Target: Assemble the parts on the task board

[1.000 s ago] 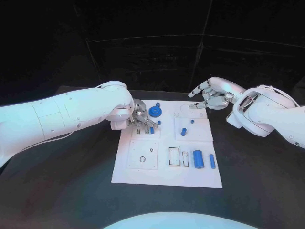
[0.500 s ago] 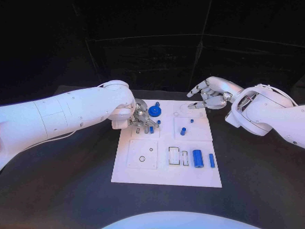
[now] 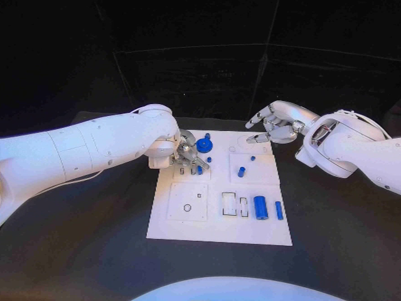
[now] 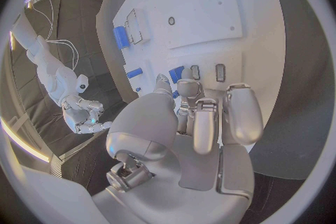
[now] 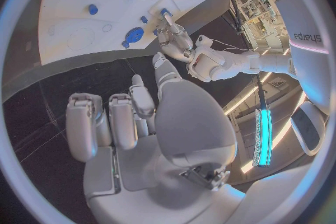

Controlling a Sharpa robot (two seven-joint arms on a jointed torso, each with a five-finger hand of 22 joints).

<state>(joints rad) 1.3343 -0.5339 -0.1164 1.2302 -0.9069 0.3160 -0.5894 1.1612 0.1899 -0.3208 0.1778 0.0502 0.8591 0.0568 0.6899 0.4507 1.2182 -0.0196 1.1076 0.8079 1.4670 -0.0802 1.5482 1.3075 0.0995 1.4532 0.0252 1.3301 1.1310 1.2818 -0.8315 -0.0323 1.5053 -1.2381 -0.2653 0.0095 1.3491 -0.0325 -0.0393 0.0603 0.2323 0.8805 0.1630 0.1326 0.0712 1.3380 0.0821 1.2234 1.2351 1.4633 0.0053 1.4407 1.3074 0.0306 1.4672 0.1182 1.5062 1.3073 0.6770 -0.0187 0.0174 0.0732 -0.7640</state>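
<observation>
Left hand (image 3: 187, 157) fingers curled downward; right hand (image 3: 277, 125) raised, loosely curled.

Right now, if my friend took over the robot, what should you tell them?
Left hand: above the far-left part of the task board, fingers over a small blue part; whether it actually grips it is unclear.
Right hand: hovers past the board's far-right corner, fingers curled, holding nothing.
Parts: a blue gear by the left hand, two small pegs mid-board, a big cylinder and a thin pin lying near the right edge.
Done: hard to tell what is seated.
Left: loose pieces lie unplaced and open slots remain.
</observation>
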